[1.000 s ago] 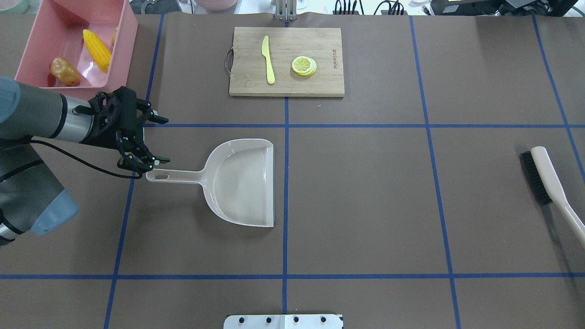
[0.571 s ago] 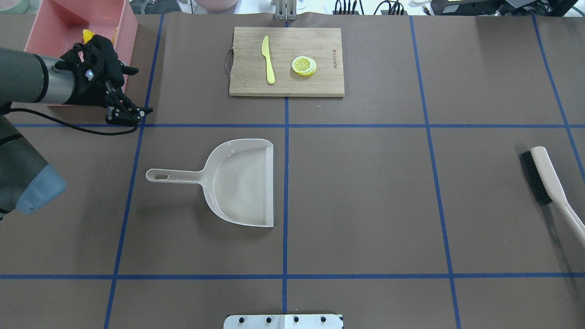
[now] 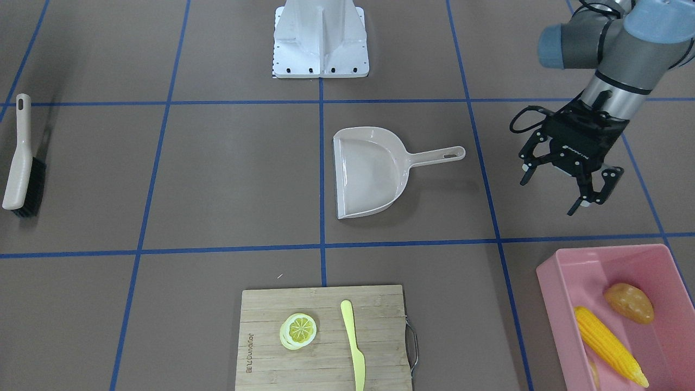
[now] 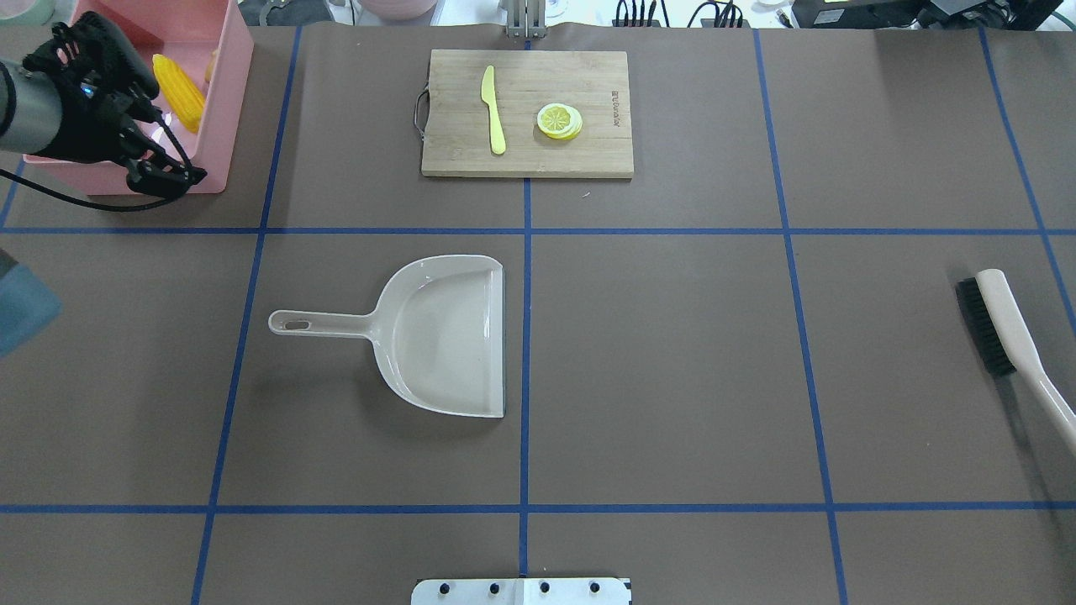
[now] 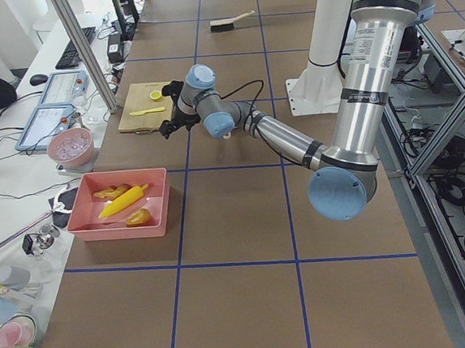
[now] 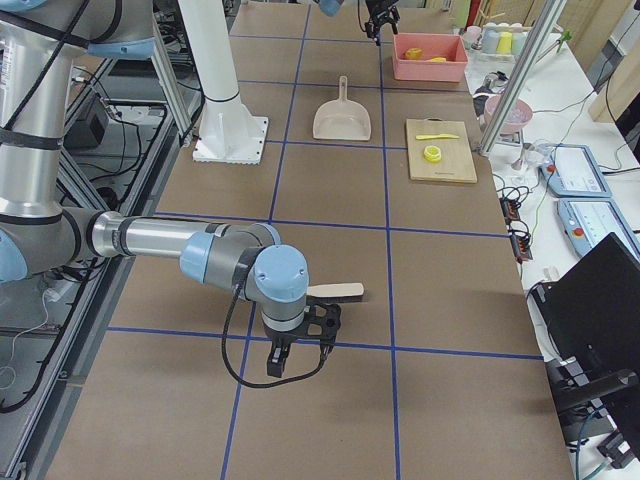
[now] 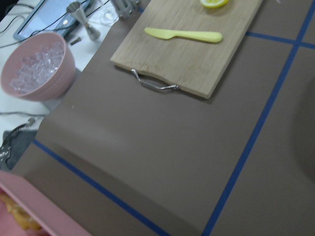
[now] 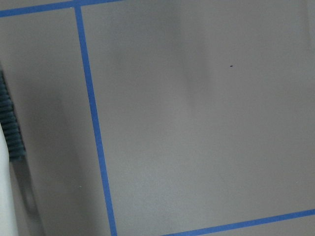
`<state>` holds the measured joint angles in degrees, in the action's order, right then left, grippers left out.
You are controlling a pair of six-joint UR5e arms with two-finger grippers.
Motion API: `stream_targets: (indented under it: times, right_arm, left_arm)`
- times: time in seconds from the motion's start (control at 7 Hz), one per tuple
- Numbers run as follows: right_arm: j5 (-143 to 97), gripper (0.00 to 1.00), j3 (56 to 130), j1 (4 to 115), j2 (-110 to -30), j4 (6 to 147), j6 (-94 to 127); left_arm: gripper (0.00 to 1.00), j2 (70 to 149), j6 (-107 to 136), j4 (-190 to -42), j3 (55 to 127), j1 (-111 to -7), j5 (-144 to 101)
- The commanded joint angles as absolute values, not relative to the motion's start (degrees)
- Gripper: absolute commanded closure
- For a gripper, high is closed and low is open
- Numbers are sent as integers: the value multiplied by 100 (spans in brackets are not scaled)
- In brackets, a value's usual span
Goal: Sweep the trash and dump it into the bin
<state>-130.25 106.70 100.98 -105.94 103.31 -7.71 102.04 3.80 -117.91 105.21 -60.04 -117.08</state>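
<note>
The pink bin (image 3: pixel 548 271) stands at the table's far left corner, also in the overhead view (image 4: pixel 237 84). Inside lie the yellow corn cob (image 3: pixel 608 345), the orange-brown potato lump (image 3: pixel 630 302) and, at the frame edge, a bit of tan ginger (image 3: pixel 594 374). My left gripper (image 3: pixel 564 190) is open and empty, raised between the dustpan handle and the bin. In the overhead view the left gripper (image 4: pixel 168 178) overlaps the bin's near wall and hides the potato. My right gripper (image 6: pixel 295 355) shows only in the exterior right view, beside the brush; it is open.
The empty beige dustpan (image 4: pixel 445 336) lies left of centre, handle pointing left. The brush (image 4: pixel 1009 336) lies at the right edge. A wooden cutting board (image 4: pixel 588 76) at the far middle holds a yellow knife (image 4: pixel 493 109) and a lemon slice (image 4: pixel 559 120).
My left gripper has drawn away from the dustpan's handle tip, moving left and toward the bin's near wall. It stays open. The dustpan has not moved.
</note>
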Motion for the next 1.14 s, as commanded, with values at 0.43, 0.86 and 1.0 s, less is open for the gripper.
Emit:
stream_targets:
  times: [0.43, 0.86, 1.0]
  right_arm:
    - [-12607, 0, 10793, 10108, -10609, 10301, -800]
    - [-12595, 0, 10758, 10107, -10573, 10283, -809]
    - [-12586, 0, 10758, 10107, -10556, 10257, -800]
  left_arm:
    - [2, 9267, 466, -10283, 10425, -8249, -14151]
    - [2, 8064, 440, -10292, 10529, -9313, -14194]
    - [2, 7946, 178, -10275, 10355, -9377, -14186]
